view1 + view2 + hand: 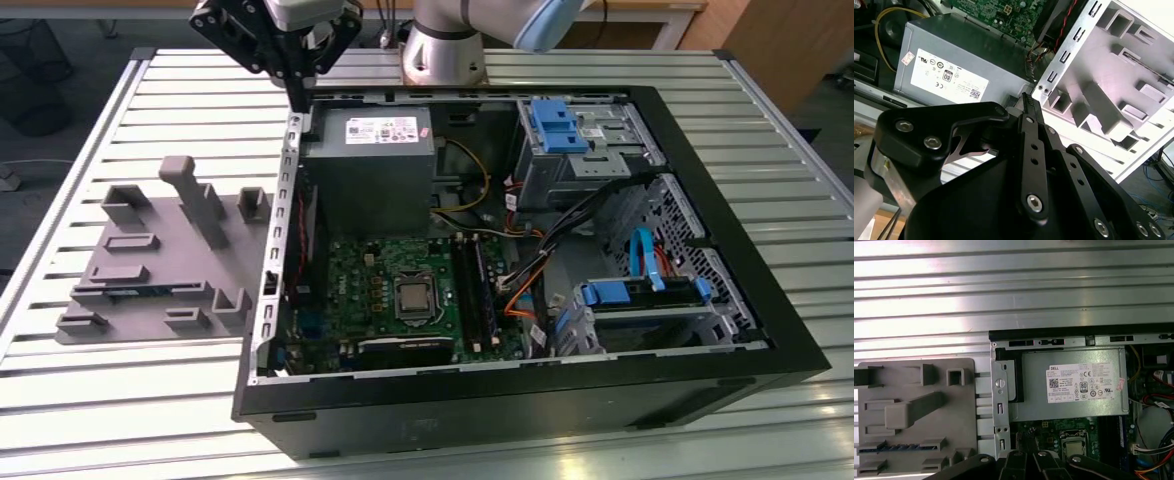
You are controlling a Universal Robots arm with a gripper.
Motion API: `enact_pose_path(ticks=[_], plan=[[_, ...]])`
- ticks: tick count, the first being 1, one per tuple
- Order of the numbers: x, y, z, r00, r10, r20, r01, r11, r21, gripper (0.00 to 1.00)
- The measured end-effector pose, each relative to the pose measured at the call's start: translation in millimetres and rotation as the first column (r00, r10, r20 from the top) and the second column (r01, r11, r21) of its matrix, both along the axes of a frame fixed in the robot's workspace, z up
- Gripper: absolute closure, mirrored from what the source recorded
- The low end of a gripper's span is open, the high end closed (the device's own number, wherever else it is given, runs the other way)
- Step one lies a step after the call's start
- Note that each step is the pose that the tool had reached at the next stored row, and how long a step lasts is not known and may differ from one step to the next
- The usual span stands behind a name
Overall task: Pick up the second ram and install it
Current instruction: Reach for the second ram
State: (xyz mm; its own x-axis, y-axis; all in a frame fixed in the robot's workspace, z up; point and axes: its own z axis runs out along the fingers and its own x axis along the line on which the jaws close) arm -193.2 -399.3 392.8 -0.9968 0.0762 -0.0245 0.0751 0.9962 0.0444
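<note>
The second ram is a thin blue stick standing on edge in a slot of the grey holder block, at the exterior view's left of the open computer case. In the first wrist view the ram shows as a blue strip near the block's edge. My gripper hangs above the case's back left corner, over the power supply, well away from the ram. Its fingers are pressed together with nothing between them. The black memory slots lie beside the silver chip on the green motherboard.
The case's metal wall stands between the holder block and the motherboard. Blue drive cages and loose cables fill the case's right side. The slatted metal table carries everything. The arm's base stands behind the case.
</note>
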Motion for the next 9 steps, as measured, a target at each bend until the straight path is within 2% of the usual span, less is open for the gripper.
enact_pose_path(ticks=[9], plan=[[-6.1, 0.0, 0.0, 1.0, 0.0, 0.0, 0.0, 1.0, 0.0, 0.89]])
